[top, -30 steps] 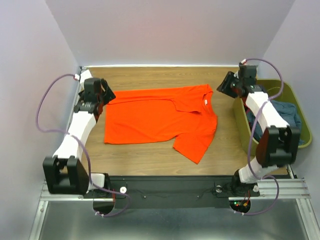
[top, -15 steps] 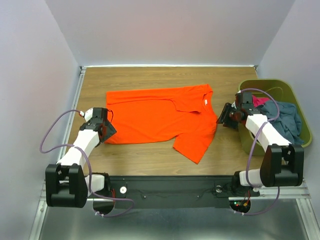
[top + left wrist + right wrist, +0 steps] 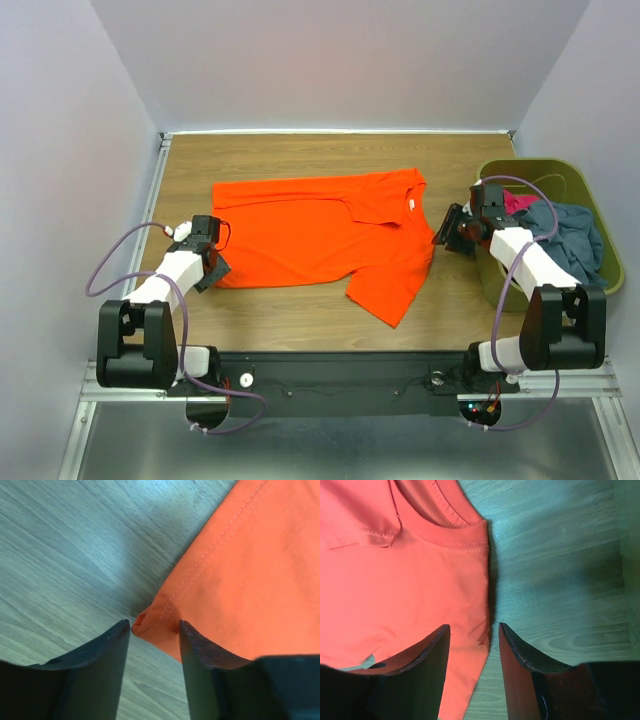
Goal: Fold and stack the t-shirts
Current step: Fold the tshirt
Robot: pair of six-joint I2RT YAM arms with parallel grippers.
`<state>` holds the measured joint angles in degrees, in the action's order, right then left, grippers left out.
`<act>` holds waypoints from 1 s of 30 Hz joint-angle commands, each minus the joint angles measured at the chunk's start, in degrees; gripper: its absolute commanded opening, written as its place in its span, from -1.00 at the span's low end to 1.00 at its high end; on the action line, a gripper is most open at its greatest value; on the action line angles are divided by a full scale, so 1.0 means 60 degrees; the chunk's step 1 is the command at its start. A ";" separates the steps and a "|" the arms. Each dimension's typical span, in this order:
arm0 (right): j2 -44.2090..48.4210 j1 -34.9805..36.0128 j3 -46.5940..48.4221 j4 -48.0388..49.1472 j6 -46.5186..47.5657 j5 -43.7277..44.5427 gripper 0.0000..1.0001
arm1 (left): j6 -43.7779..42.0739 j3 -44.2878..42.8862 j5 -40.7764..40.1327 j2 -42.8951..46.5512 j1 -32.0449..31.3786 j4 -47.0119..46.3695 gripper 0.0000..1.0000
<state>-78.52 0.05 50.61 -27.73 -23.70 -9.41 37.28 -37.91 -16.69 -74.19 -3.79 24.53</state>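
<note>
Olive tub (image 3: 578, 178) beside right gripper (image 3: 452, 232)

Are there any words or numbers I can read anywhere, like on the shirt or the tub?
No text can be read anywhere.
Orange shirt: its white neck label is too small to read.
Green tub: no writing shows.
Table: plain wood, no signs.
Left gripper and right gripper: plain dark fingers, no markings.

t-shirt on table (image 3: 320, 235): bright orange, matching orange stitching, white neck label
table (image 3: 300, 160): light brown wood grain
tub (image 3: 580, 185): olive green
cloth in tub (image 3: 572, 232): slate blue-grey (a magenta-pink piece (image 3: 517, 201) beside it)
arms: white links, black joints, purple cables
walls: pale lilac-grey
</note>
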 commanded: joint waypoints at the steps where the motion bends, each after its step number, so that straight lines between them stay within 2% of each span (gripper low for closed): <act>1: -0.0199 -0.0038 -0.0247 -0.0023 -0.0414 -0.0073 -0.01 | 0.0071 0.0210 0.0041 -0.0173 -0.0056 -0.0280 -0.05; 4: -0.0258 -0.0024 -0.0217 -0.0008 -0.0473 0.0074 0.00 | 0.0042 0.0283 0.0130 -0.0174 -0.0056 -0.0412 -0.32; 5: -0.0316 -0.0024 -0.0232 -0.0008 -0.0517 0.0132 0.00 | 0.0013 0.0283 0.0144 -0.0174 -0.0056 -0.0412 -0.48; 7: -0.0404 -0.0024 -0.0276 -0.0008 -0.0634 0.0263 0.00 | -0.0031 0.0312 0.0203 -0.0144 -0.0042 -0.0485 -0.68; 8: -0.0390 -0.0024 -0.0276 -0.0008 -0.0663 0.0352 0.00 | -0.0046 0.0327 0.0247 -0.0130 -0.0056 -0.0529 -0.72; 11: -0.0346 0.0574 0.0060 -0.0052 -0.0634 0.0906 0.00 | -0.0119 0.0430 0.0364 -0.0057 -0.0042 -0.0705 -0.75; 20: 0.0196 0.1338 0.1583 -0.0520 -0.0620 0.2563 0.00 | -0.0266 0.0547 0.0569 -0.0027 -0.0071 -0.1027 -0.82; 21: 0.0225 0.1353 0.1585 -0.0593 -0.0663 0.2579 0.00 | -0.0266 0.0561 0.0569 -0.0027 -0.0086 -0.1057 -0.89; 30: 0.0372 0.1397 0.0122 -0.0682 -0.1747 0.2359 -0.09 | -0.0280 0.0576 0.0584 0.0090 -0.0144 -0.1115 -1.00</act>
<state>-77.21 7.99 54.57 -30.50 -30.35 3.75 35.99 -35.70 -13.43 -75.16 -4.16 18.04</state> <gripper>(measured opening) 0.462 0.142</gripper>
